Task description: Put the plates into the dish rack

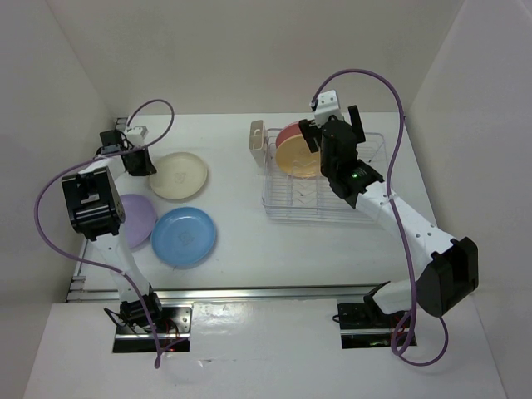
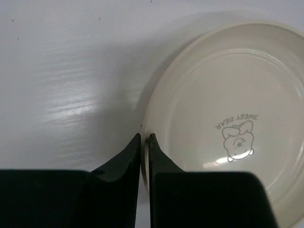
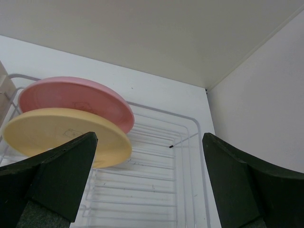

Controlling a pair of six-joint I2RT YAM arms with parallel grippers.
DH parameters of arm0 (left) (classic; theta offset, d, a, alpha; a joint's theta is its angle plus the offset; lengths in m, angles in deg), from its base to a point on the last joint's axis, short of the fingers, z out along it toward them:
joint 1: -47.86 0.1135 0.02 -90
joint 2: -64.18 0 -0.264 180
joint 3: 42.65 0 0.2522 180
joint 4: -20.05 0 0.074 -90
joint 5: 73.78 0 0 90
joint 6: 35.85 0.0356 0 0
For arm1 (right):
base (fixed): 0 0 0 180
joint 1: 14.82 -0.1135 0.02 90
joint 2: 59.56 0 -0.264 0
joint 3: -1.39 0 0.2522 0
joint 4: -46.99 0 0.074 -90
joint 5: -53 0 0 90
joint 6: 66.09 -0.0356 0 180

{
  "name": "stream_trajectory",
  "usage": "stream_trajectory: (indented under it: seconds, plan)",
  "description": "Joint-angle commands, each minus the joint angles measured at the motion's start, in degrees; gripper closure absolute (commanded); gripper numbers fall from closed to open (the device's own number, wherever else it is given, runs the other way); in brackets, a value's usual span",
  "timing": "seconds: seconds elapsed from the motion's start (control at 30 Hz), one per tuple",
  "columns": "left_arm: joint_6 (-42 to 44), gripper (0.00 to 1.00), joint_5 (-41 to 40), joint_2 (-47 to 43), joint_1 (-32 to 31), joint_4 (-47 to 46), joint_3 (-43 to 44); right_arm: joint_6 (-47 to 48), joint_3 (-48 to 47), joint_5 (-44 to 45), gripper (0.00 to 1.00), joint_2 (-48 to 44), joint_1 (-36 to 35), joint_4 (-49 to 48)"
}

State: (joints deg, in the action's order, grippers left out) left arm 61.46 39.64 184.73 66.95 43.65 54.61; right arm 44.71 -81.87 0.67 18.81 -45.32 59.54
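The cream plate [image 1: 179, 175] [image 2: 228, 118] lies flat on the table at the left. My left gripper [image 1: 139, 160] [image 2: 145, 137] is shut on its near-left rim, which shows as a thin edge between the two fingertips. A blue plate [image 1: 184, 236] and a lavender plate [image 1: 137, 218], partly under my left arm, lie flat closer to the arm bases. The pink plate [image 1: 291, 135] [image 3: 76, 97] and the orange-yellow plate [image 1: 298, 158] [image 3: 61, 133] stand on edge in the wire dish rack [image 1: 332, 208] [image 3: 156, 180]. My right gripper [image 1: 331, 131] [image 3: 148, 137] hangs open above the rack, holding nothing.
A beige cutlery holder [image 1: 256, 143] [image 3: 4, 90] sits on the rack's left end. White walls close in the table at the back and on both sides. The rack's right part holds bare wire slots.
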Motion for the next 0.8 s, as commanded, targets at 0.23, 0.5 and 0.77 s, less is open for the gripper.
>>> stream_trajectory:
  seconds: [0.23, 0.5, 0.77]
  plan:
    - [0.4, 1.00, 5.8, 1.2, -0.5, 3.4, 5.0, -0.8, -3.5, -0.6, 0.00, 0.9, -0.4, 0.1]
    - [0.4, 1.00, 7.5, -5.5, -4.9, 3.4, 12.1, -1.9, -4.1, -1.1, 0.00, 0.9, -0.4, 0.6]
    - [-2.1, 1.00, 2.5, -20.7, -9.9, -23.0, 2.8, -2.4, -4.1, -1.6, 0.00, 0.9, -0.4, 1.1]
